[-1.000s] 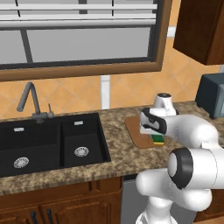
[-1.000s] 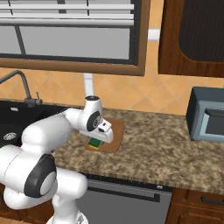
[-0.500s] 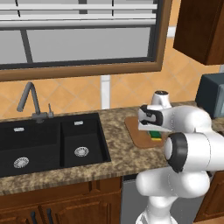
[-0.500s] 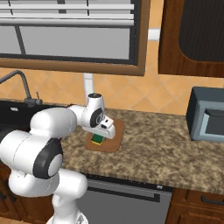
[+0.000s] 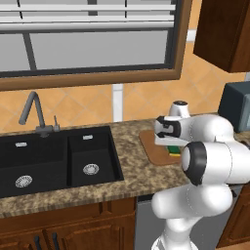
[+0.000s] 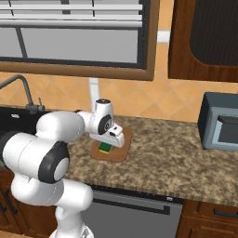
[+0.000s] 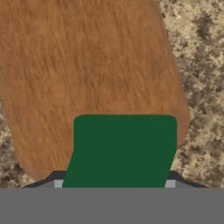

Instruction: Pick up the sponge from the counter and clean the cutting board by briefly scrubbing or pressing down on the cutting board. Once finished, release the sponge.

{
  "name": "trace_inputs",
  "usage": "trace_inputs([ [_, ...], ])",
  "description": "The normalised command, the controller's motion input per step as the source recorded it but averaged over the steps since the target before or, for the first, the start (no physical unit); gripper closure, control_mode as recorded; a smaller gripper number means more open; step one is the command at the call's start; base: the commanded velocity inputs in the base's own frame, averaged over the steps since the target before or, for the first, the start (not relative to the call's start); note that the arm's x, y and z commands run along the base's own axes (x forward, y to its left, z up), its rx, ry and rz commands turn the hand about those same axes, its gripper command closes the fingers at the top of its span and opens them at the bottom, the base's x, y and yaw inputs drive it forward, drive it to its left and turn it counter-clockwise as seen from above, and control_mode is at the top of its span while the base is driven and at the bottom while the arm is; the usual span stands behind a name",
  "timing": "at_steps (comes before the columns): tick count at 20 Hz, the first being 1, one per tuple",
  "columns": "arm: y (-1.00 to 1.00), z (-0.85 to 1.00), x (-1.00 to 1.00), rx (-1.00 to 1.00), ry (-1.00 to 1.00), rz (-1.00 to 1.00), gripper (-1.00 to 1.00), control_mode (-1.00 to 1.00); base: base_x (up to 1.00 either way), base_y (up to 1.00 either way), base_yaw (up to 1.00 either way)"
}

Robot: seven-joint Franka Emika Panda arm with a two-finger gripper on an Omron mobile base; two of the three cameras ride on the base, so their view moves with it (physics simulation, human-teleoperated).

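Over the past second the white arm has swung its elbow forward and the claw (image 6: 108, 145) has carried its load a little farther across the board — the base cameras have not shifted. The claw is clamped on one small rectangular sponge with a dark green top over a yellow layer (image 7: 122, 148), held just above the single flat reddish-brown wooden cutting board with rounded corners (image 7: 87, 65). In the hand view the sponge sits near one short end of the board, wood grain stretching away beyond it. From the left base view the sponge (image 5: 174, 149) peeks out under the hand, with the board (image 5: 152, 146) lying on the long brown-and-beige speckled granite desk (image 5: 129, 171). One black double sink (image 5: 53, 161) — two basins, one grey faucet (image 5: 34, 110) — lies well apart, to the left. One dark grey microwave (image 6: 221, 123) stands at the far right of the desk.
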Motion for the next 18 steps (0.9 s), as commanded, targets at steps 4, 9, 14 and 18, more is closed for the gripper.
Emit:
trace_inputs([
  [4, -0.24, -0.13, 0.17, 0.00, 0.00, 0.00, 1.00, -1.00, 0.00, 0.00, 0.00],
  [9, -0.14, -0.20, 0.19, 0.00, 0.00, 0.00, 1.00, -1.00, 0.00, 0.00, 0.00],
  [14, 0.00, -0.25, 0.05, 0.00, 0.00, 0.00, 1.00, -1.00, 0.00, 0.00, 0.00],
  [18, 0.00, -0.23, 0.09, 0.00, 0.00, 0.00, 1.00, -1.00, 0.00, 0.00, 0.00],
])
